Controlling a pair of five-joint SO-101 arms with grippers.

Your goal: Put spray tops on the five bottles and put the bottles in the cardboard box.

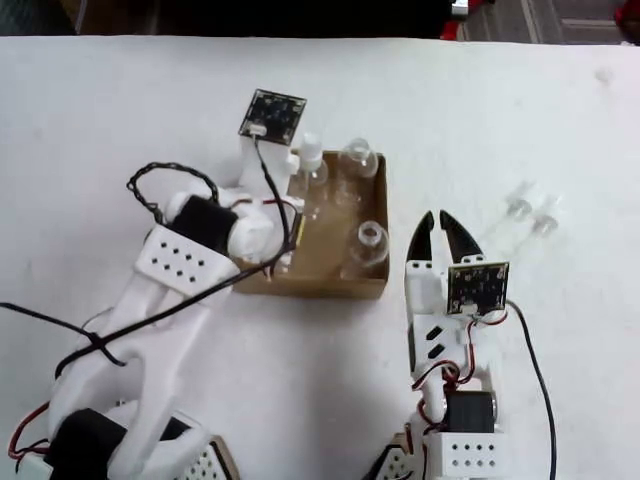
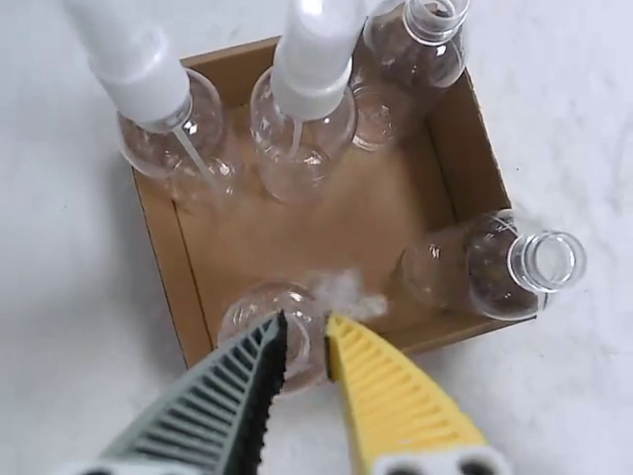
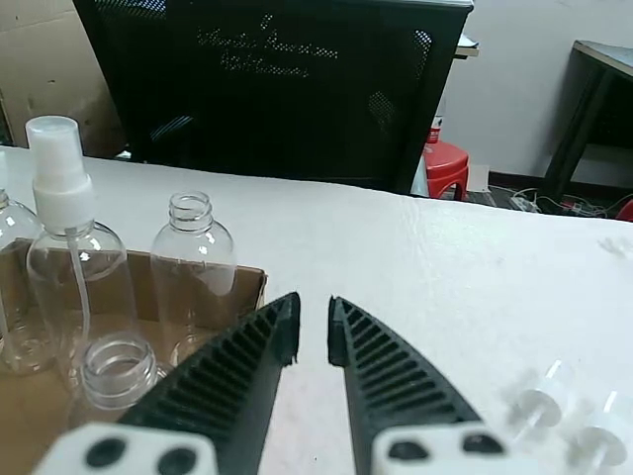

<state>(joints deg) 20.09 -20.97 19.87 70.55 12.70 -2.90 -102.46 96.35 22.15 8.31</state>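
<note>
L claw (image 2: 306, 323) over bottle (image 2: 247, 312) in box (image 2: 163, 233), grip unclear; R claw (image 3: 314, 317) released, beside box.

A plain white bench (image 1: 100, 100) spans the whole near scene under even, soft light, and just past its far edge stands a black mesh-backed office chair (image 3: 297, 89), its back rising above the bench top. Beyond the far edge toward the right a small red stool (image 3: 447, 158) sits on a grey floor (image 1: 520, 20), with a pale wall (image 3: 514, 59) behind it and what looks like a tangle of cables (image 3: 534, 198) lying low along that wall. A dark desk (image 3: 593, 69) on slim legs stands near the stool, against the same wall.
</note>
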